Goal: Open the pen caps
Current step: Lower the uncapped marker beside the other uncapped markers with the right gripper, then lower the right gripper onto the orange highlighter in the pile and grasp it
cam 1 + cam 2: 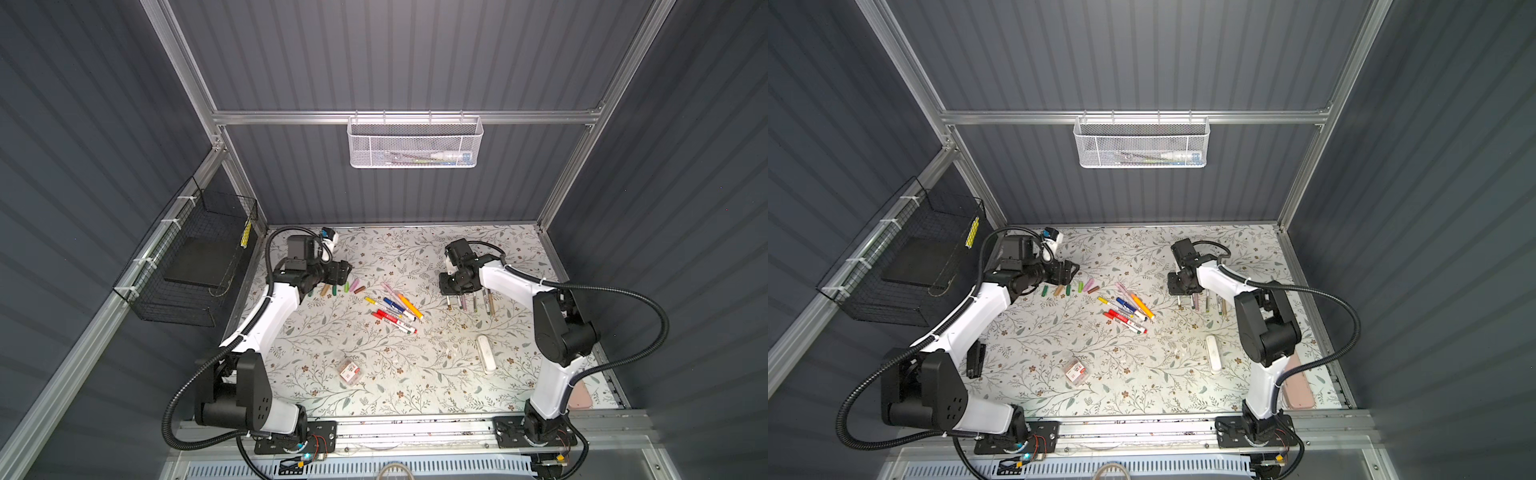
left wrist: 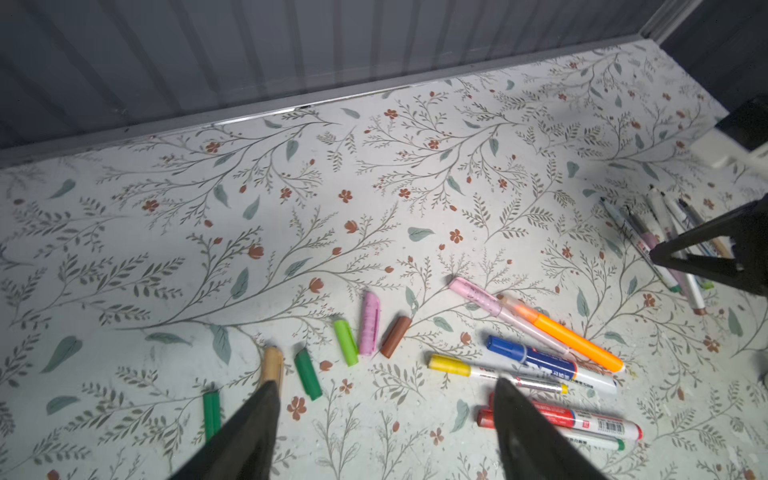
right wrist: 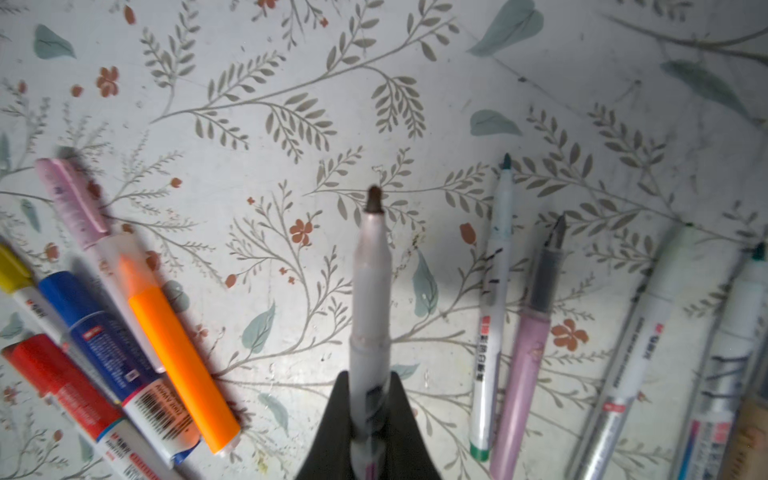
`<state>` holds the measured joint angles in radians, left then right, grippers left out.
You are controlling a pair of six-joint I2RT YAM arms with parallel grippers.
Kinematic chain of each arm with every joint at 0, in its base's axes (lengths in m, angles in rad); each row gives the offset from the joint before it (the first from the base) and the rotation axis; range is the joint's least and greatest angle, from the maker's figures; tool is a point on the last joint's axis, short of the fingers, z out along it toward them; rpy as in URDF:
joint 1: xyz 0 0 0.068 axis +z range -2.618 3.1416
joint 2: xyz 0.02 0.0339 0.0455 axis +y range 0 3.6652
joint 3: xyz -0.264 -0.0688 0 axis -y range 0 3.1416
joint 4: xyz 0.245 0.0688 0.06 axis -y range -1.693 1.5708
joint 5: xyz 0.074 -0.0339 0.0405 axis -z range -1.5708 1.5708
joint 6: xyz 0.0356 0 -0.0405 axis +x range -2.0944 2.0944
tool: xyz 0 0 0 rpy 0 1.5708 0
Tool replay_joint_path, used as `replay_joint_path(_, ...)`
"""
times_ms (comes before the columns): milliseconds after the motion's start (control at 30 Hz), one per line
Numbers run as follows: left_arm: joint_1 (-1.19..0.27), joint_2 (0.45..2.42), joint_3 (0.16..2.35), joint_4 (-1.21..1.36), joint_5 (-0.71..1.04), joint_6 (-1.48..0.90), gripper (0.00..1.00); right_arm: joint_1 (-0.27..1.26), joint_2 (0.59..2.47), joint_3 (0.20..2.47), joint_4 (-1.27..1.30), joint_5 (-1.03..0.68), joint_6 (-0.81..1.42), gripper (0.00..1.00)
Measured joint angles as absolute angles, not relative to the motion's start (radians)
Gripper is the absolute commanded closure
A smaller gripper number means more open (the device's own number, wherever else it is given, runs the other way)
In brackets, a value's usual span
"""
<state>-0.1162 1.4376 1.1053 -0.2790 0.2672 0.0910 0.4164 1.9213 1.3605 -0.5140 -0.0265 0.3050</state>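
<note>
On your left wall hangs a black wire basket (image 1: pixel 187 266). Your left gripper (image 2: pixel 384 382), fingers spread wide, hangs over the loose pen caps (image 2: pixel 369 324) rowed on the floral tabletop (image 1: pixel 415 382). Mid-table lie capped markers (image 1: pixel 392 311). Your right gripper (image 3: pixel 370 380) pinches an uncapped brown-tipped pen (image 3: pixel 370 266) beside more uncapped pens (image 3: pixel 490 311).

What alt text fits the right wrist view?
The right gripper is shut on a capless brown-tipped pen, which points away over the floral table. On one side lie capped markers in pink, orange, blue, yellow and red; on the other side is a row of uncapped pens.
</note>
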Motion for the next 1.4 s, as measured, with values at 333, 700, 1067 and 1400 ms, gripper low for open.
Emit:
replay_joint_path(333, 0.032, 1.404, 1.089, -0.237, 0.362, 0.067, 0.00, 0.408, 2.043, 1.416, -0.547, 0.014, 0.284, 0.89)
replay_joint_path(700, 0.081, 1.398, 1.070, -0.223, 0.405, 0.033, 0.00, 0.407, 2.058, 1.449, -0.573, 0.046, 0.259, 0.67)
replay_joint_path(1067, 0.101, 1.396, 1.064, -0.209, 0.418, 0.020, 0.00, 0.502, 1.894, 1.506, -0.599, 0.040, 0.211, 0.63)
replay_joint_path(1400, 0.113, 1.390, 1.053, -0.200, 0.420, 0.014, 0.00, 0.648, 2.085, 1.698, -0.647, -0.028, 0.148, 0.65)
